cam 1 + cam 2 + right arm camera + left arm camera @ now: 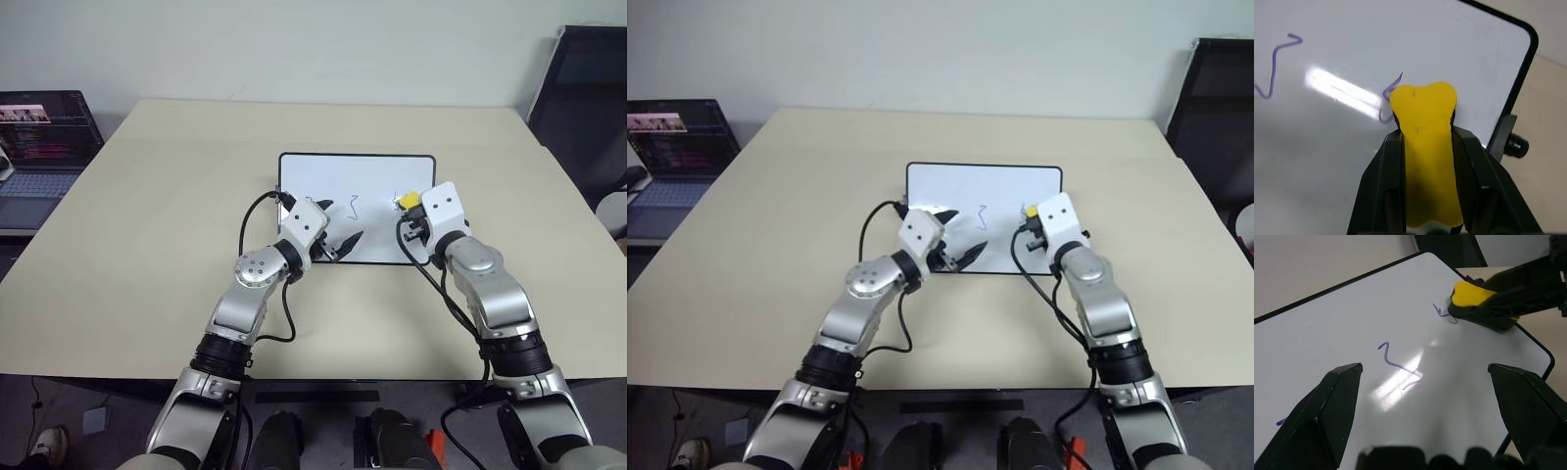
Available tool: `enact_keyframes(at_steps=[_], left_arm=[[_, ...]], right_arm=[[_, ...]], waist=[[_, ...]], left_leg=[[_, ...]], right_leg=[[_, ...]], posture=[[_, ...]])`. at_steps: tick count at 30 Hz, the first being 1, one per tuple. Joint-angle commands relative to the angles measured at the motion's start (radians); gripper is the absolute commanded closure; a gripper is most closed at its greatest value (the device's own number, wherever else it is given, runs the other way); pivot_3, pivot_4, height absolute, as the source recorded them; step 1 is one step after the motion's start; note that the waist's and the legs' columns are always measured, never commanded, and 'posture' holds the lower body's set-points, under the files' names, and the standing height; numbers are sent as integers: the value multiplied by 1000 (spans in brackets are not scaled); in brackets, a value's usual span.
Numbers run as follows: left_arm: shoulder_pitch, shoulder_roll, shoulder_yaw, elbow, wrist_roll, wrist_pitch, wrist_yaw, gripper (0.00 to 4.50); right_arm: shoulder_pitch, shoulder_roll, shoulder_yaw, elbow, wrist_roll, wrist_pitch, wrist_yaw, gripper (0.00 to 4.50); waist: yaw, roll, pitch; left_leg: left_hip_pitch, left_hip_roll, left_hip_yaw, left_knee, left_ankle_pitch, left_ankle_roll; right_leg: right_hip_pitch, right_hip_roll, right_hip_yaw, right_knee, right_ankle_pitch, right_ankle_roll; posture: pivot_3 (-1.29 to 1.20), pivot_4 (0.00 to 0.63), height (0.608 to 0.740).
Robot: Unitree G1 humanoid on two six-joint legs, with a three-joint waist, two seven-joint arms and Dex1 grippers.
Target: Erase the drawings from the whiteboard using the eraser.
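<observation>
My right end effector point(1425, 147) is clamped on the eraser point(1427, 147). Its two black fingers point(1382, 186) squeeze the yellow block from both sides. The front tip of the eraser rests on the whiteboard point(362, 176), right at the squiggle nearest the board's right edge point(1388, 100). Part of that purple squiggle is hidden under the eraser.

My left end effector point(1425, 396) hangs just above the whiteboard, near its front edge. Its two black fingers point(1327, 406) are wide apart and hold nothing. Between them I see the middle squiggle point(1398, 364). A tiny bit of the third squiggle point(1281, 421) peeks out beside one finger, on the side away from the eraser.

The whiteboard lies flat on the tan surface point(147, 215), about in the middle of it. All three drawings point(355, 208) are on the board. A small black knob point(1515, 145) sticks out from the whiteboard's right side, close to the eraser.

An open laptop point(44, 147) sits well away to the left of the whiteboard, off the surface.
</observation>
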Motion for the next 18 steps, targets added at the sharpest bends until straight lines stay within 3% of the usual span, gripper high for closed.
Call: enact_keyframes(at_steps=[1, 7, 18], left_arm=[[-22, 4, 21, -6, -7, -24, 2, 0], [-17, 1, 20, -3, -5, -26, 1, 0], [-29, -8, 18, 12, -4, -39, 0, 0]], right_arm=[[67, -22, 8, -1, -25, 32, 10, 3549], [68, -9, -6, -41, -26, 33, 11, 3549], [-304, 75, -55, 258, -17, -195, -62, 3549]], waist=[[1, 0, 0], [0, 0, 0], [-14, 1, 1]], left_leg=[[0, 0, 0, 0, 0, 0], [1, 0, 0, 2, 0, 0], [0, 0, 1, 2, 0, 0]], right_leg=[[0, 0, 0, 0, 0, 1], [1, 1, 0, 0, -1, 2], [-2, 5, 2, 0, 2, -2]], posture=[[0, 150, 740], [0, 150, 740], [0, 150, 740]])
